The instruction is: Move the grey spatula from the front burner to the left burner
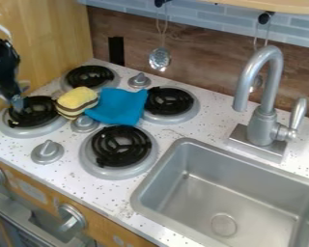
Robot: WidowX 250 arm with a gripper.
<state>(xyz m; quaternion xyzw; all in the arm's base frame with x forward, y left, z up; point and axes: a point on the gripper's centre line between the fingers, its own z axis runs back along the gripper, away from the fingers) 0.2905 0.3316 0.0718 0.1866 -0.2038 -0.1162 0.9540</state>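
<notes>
The black gripper [14, 91] hangs at the left edge, low over the left burner [31, 115]. Just right of it, a yellow sponge-like object [77, 98] with brown and cream stripes sits between that burner and the blue cloth [120, 105]. The cloth lies spread among the burners, its left side against the striped object, its right side close to the right burner [170, 101]. A gap separates the gripper from both soft objects. Whether anything is held in the gripper, I cannot tell.
The front burner [121, 149] and the back burner [89, 76] flank the cloth, with grey knobs [47, 150] around them. A metal sink [225, 193] and upright faucet [263, 106] stand at the right. Hanging utensils [160, 59] line the back wall; a wooden panel [47, 34] rises at the left.
</notes>
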